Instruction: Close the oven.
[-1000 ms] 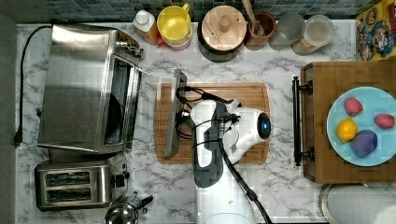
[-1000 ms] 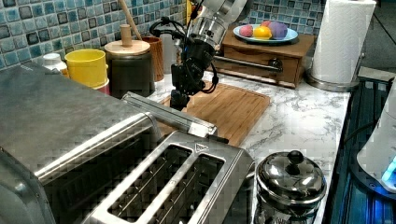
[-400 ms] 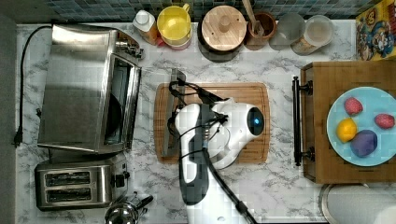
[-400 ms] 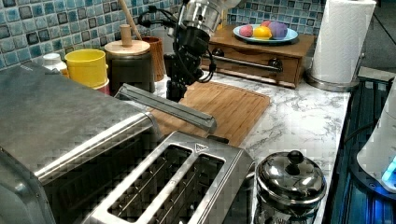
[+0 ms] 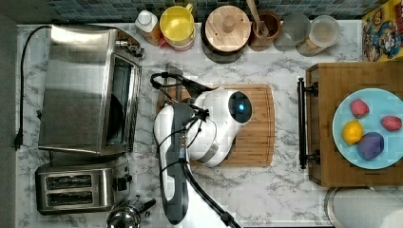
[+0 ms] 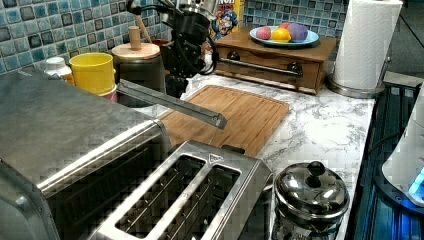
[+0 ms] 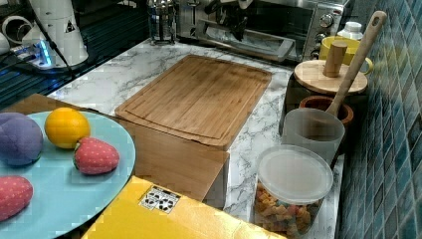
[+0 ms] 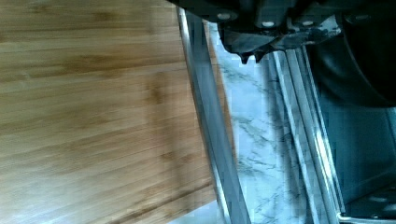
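The oven is a large steel box at the top view's left, also in the left view and the right view. Its glass door stands partly raised, hinged at the bottom, and its metal bar handle hangs above the counter. My gripper is low behind the handle bar, at the door's outer face. In the wrist view the fingertips are together, shut on nothing, beside the handle bar. The white arm covers the door's free edge from above.
A wooden cutting board lies under the arm. A two-slot toaster and a steel pot stand by the oven. A yellow cup, a wood-lidded canister and jars line the wall. A fruit plate tops a wooden box.
The door has lifted from lying flat over the cutting board to partly raised. My gripper and arm moved with it toward the oven, to the top view's left.
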You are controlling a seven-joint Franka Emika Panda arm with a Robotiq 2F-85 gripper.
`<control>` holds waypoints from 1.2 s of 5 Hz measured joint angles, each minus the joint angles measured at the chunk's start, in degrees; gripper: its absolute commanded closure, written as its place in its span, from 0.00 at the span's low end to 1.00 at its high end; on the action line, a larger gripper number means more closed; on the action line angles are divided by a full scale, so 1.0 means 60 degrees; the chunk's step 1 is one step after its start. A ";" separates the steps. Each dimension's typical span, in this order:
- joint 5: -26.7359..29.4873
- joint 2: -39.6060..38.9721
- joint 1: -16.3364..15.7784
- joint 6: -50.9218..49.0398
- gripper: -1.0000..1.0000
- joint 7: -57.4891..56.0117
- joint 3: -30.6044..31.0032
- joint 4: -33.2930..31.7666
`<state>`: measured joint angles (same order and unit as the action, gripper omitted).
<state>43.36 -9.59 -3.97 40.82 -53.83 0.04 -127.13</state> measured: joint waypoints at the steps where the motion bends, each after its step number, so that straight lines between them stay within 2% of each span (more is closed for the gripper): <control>1: -0.0989 -0.0055 -0.0078 -0.0443 1.00 0.0984 0.0143 0.0504; 2: -0.2618 -0.0216 -0.0379 -0.0951 1.00 0.1944 0.0388 0.1324; 3: -0.3966 -0.0423 -0.1116 -0.1525 1.00 0.3548 0.0569 0.2415; 4: -0.5529 -0.0836 -0.2074 -0.1730 1.00 0.5497 0.0988 0.3702; 5: -0.7215 -0.1561 -0.3181 -0.2986 1.00 0.7124 0.1250 0.5371; 6: -0.8572 -0.1932 -0.4032 -0.3294 1.00 0.8854 0.1470 0.6108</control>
<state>-8.07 -21.18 -28.16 21.05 -0.70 8.86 -90.48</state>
